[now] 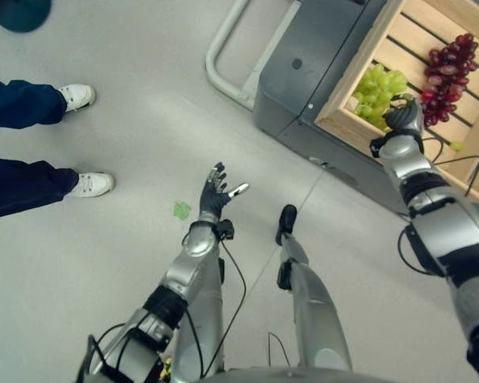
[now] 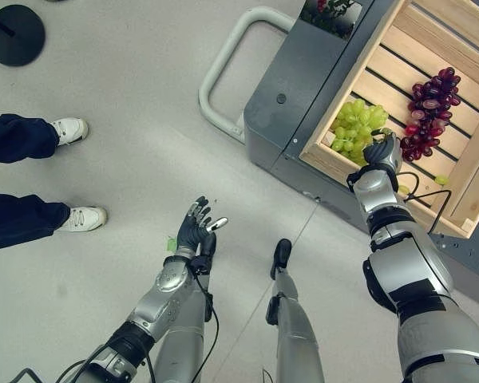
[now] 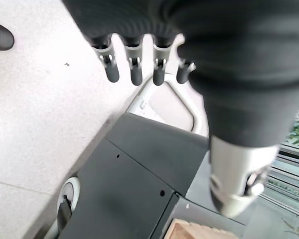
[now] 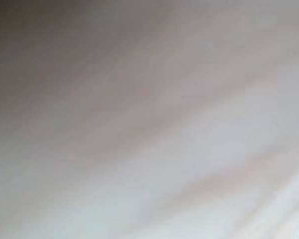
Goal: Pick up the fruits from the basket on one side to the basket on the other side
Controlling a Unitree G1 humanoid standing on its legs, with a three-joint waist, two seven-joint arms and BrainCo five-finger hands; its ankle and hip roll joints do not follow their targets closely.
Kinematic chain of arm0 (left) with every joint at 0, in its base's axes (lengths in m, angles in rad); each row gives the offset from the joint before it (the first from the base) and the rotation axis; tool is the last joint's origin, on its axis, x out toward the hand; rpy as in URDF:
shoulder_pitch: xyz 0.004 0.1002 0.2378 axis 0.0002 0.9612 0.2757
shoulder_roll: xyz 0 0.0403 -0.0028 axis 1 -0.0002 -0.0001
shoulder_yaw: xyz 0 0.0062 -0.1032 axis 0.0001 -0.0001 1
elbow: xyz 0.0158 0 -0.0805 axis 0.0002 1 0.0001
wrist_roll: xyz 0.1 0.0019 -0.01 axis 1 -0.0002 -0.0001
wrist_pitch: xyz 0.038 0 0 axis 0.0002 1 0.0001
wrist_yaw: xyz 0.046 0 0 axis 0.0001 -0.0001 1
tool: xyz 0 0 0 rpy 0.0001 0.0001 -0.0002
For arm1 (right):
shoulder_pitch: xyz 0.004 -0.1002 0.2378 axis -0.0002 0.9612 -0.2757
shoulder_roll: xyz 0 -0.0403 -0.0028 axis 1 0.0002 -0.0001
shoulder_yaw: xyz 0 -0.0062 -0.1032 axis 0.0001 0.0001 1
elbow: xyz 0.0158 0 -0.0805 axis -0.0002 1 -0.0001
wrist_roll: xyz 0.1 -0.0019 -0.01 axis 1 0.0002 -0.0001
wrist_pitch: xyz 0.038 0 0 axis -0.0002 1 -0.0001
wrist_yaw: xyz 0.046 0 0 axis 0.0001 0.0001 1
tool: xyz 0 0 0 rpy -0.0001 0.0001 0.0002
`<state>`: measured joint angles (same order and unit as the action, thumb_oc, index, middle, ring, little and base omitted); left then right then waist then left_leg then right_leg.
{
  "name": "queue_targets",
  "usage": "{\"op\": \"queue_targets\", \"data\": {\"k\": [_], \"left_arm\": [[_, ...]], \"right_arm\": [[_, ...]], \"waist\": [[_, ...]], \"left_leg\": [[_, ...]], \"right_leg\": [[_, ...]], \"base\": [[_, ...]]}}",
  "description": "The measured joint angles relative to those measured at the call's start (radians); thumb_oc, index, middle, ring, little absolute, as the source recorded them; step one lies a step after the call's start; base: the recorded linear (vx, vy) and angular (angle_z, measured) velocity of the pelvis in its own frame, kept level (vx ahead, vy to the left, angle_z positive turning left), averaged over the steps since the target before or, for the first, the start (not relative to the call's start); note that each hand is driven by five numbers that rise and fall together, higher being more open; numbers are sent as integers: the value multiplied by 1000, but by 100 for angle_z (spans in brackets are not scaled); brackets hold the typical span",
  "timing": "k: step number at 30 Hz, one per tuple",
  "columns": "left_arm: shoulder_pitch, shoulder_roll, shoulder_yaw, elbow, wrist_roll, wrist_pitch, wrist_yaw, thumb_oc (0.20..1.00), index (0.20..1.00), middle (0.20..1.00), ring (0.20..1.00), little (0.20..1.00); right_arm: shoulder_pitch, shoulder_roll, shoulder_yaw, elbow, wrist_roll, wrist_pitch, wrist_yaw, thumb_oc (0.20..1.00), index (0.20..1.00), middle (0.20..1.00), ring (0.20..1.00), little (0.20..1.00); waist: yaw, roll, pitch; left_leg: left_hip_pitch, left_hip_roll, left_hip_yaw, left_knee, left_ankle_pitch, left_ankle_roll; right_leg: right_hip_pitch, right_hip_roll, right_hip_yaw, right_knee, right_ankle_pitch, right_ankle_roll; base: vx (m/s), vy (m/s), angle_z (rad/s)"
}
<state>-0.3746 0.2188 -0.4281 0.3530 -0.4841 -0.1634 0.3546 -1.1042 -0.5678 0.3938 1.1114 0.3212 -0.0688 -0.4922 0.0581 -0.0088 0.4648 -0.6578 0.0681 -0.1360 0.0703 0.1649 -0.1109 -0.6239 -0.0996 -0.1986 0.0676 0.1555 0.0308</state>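
The light wooden slatted crate [image 2: 383,60] sits on a dark grey cart [image 2: 291,104]. Inside lie a bunch of green grapes [image 2: 351,124] and a bunch of dark red grapes [image 2: 427,112]. The right hand [image 2: 381,153] is at the green grapes; I cannot tell its grip. The left hand [image 2: 193,227] is away from the crate, fingers spread, holding nothing.

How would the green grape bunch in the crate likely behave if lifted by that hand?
The green grape bunch is a loose cluster, so it would probably sag and swing rather than stay stiff. Single grapes look easy to crush or detach. The right hand is at its edge in the wooden crate; its fingers are hidden.
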Motion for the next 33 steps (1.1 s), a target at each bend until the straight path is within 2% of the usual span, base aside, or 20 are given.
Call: {"op": "queue_targets", "data": {"k": [1, 2, 8, 10, 13, 24, 29, 33], "left_arm": [[0, 0, 1, 0, 0, 0, 2, 1000, 1000, 1000, 1000, 1000], [2, 0, 2, -3, 0, 0, 3, 1000, 1000, 1000, 1000, 1000], [2, -2, 19, -23, 1, 1, 16, 1000, 1000, 1000, 1000, 1000], [0, 9, 21, -40, 1, 0, 18, 1000, 1000, 1000, 1000, 1000], [-6, 40, 23, -47, 1, 0, 17, 1000, 1000, 1000, 1000, 1000], [9, 51, 67, -56, 1, 1, 7, 1000, 1000, 1000, 1000, 1000], [8, 58, 67, -58, 1, 1, -9, 1000, 1000, 1000, 1000, 1000], [9, 61, 69, -62, 1, 0, -12, 1000, 1000, 1000, 1000, 1000]], "right_arm": [[23, -1, -6, -53, 9, -13, 0, 200, 200, 200, 200, 200], [72, -4, -8, -178, 18, -23, 3, 1000, 1000, 1000, 1000, 1000], [285, 10, -77, -568, 23, -56, 32, 1000, 1000, 1000, 1000, 1000], [333, 16, -100, -643, 22, -66, 49, 1000, 1000, 1000, 1000, 1000], [392, 20, -144, -669, 22, -69, 55, 1000, 1000, 1000, 1000, 1000], [485, 0, -196, -767, -2, -70, 99, 1000, 1000, 1000, 1000, 1000], [476, -77, -200, -750, -24, -63, 112, 1000, 1000, 1000, 1000, 1000], [419, -145, -196, -651, -23, -61, 110, 1000, 1000, 1000, 1000, 1000]], "waist": [[-2, -1, 0], [-4, -1, 1], [-20, -13, 9], [-17, -29, 22], [-18, -63, 41], [-22, -86, 52], [-21, -100, 59], [-20, -102, 59]], "left_leg": [[0, 2, 1, -2, -1, 1], [-1, 4, 2, -5, 0, -2], [-8, 9, 2, -14, 0, -4], [-4, 7, 1, -21, 0, -4], [1, 7, 1, -23, -1, -4], [8, 4, 2, -23, 2, -1], [7, 3, 1, -25, 2, -1], [11, 2, -2, -25, 1, 0]], "right_leg": [[-1, 2, 0, 0, 0, 0], [-4, 4, 0, 1, -1, 1], [-12, 8, -3, 0, -7, -3], [-10, 7, -3, 0, -10, -2], [-6, 3, -2, -1, -13, 1], [3, 0, -1, -1, -16, 9], [5, -1, -3, -3, -16, 9], [10, -2, -4, -3, -15, 8]], "base": [[0, 0, 0], [0, 0, 0], [0, -15, 3], [0, 0, 0], [-2, -2, 1], [-1, -1, 0], [0, 0, 0], [0, 0, 0]]}}
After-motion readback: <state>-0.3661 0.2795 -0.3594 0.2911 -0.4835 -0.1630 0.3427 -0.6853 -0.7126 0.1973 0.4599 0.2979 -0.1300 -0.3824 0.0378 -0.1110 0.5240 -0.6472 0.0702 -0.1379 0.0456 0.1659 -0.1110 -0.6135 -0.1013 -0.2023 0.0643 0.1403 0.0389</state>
